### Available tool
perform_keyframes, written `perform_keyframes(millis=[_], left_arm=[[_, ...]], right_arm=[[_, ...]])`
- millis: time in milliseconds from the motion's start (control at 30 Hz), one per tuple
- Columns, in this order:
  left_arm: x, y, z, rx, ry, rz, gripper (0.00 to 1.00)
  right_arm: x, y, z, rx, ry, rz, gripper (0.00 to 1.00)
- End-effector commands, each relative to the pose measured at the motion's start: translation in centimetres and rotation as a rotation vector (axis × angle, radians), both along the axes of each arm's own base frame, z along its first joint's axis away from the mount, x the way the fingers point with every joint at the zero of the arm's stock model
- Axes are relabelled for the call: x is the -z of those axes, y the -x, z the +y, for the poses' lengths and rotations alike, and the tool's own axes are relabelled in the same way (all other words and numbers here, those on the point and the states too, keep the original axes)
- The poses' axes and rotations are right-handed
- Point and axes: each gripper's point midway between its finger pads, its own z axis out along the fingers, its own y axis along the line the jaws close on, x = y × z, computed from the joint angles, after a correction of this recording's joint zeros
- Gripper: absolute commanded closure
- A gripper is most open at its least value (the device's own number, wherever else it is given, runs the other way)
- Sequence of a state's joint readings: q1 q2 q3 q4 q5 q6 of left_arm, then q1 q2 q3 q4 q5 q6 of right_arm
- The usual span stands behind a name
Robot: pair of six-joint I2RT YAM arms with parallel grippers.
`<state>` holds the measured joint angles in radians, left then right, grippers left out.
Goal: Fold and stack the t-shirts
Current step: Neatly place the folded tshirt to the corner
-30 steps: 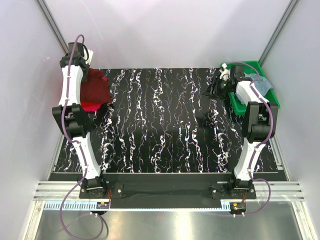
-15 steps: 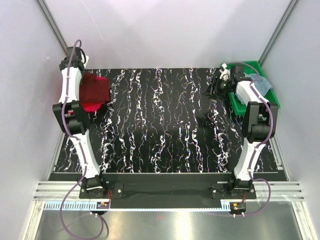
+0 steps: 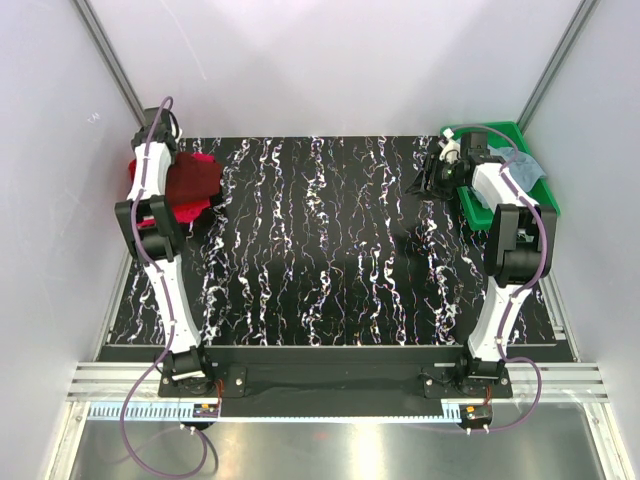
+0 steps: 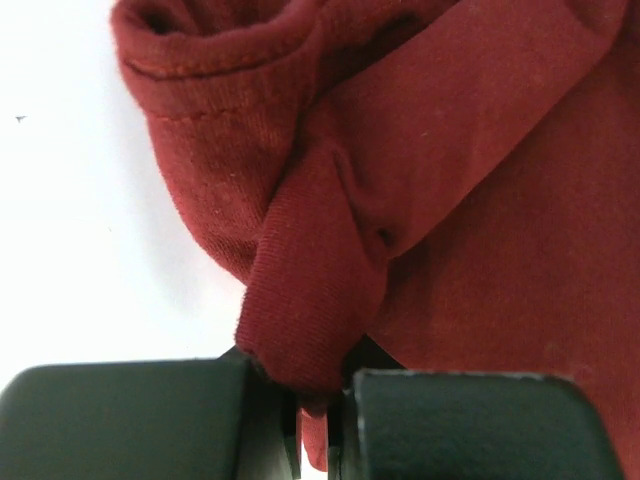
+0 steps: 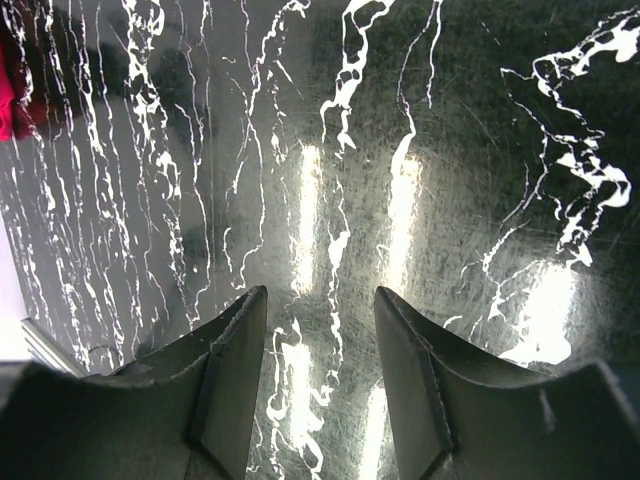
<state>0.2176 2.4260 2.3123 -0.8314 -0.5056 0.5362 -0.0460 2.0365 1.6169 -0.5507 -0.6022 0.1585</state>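
Note:
A dark maroon t-shirt lies bunched at the table's far left corner, on top of a bright red t-shirt. My left gripper is shut on a folded edge of the maroon t-shirt, with cloth pinched between its fingers. A dusty grey-blue t-shirt lies in the green tray at the far right. My right gripper hangs open over bare table just left of the tray, with nothing between its fingers.
The black, white-veined tabletop spans the middle. White walls close in on the left, the right and the back. The green tray sits at the table's far right edge. A strip of the bright red t-shirt shows at the left of the right wrist view.
My left arm has moved a little right and toward the front, uncovering more of the maroon t-shirt it holds. The right arm has not moved.

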Motion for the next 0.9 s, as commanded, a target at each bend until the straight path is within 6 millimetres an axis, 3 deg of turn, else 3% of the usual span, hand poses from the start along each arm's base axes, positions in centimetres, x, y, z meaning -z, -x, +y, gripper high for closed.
perform_keyframes(millis=[0, 67, 100, 167, 200, 300, 433, 533, 633, 667, 733, 767, 800, 867], left_arm=[[-3.5, -1.9, 1.9, -0.025, -0.093, -0.119, 1.00], [-3.5, -2.0, 2.3, -0.038, -0.113, -0.121, 0.98], [-3.5, -2.2, 2.5, -0.045, -0.122, -0.133, 0.90], [-3.7, -2.4, 2.8, -0.060, -0.139, -0.144, 0.70], [-3.7, -2.4, 2.9, -0.069, -0.143, -0.152, 0.43], [-5.2, -3.0, 2.9, -0.088, -0.152, -0.209, 0.23], [-8.3, -4.2, 2.3, -0.087, -0.177, -0.306, 0.14], [-11.2, -5.3, 0.0, -0.068, -0.169, -0.398, 0.13], [-13.7, -6.1, -3.7, -0.021, -0.139, -0.461, 0.11], [-14.1, -6.1, -5.9, 0.014, -0.094, -0.466, 0.11], [-13.3, -5.8, -9.1, 0.047, 0.012, -0.457, 0.11], [-13.3, -5.4, -12.4, 0.129, 0.103, -0.433, 0.11], [-13.1, -5.1, -13.9, 0.151, 0.155, -0.424, 0.11], [-12.5, -4.0, -20.3, 0.257, 0.318, -0.388, 0.10]], right_arm=[[-3.0, 0.1, -0.5, -0.002, 0.034, -0.082, 0.46], [-2.9, 0.4, -0.5, -0.002, 0.033, -0.072, 0.46], [-2.8, 0.4, -0.4, -0.005, 0.034, -0.072, 0.46], [-2.8, 0.5, -0.5, -0.004, 0.036, -0.068, 0.45], [-2.8, 0.5, -0.6, -0.003, 0.037, -0.069, 0.45], [-3.0, 0.4, -0.5, -0.005, 0.041, -0.074, 0.45], [-3.1, 0.4, -0.3, -0.015, 0.049, -0.079, 0.45], [-3.2, 0.2, -0.2, -0.015, 0.053, -0.083, 0.45], [-3.4, 0.3, -0.1, -0.016, 0.055, -0.084, 0.45], [-3.8, 0.2, -0.1, -0.016, 0.058, -0.093, 0.45], [-4.0, 0.1, -0.2, -0.019, 0.070, -0.102, 0.45], [-4.6, -0.1, -0.5, -0.014, 0.085, -0.120, 0.44], [-4.8, -0.2, -0.6, -0.017, 0.100, -0.133, 0.44], [-5.9, -0.8, -1.4, 0.005, 0.142, -0.172, 0.42]])
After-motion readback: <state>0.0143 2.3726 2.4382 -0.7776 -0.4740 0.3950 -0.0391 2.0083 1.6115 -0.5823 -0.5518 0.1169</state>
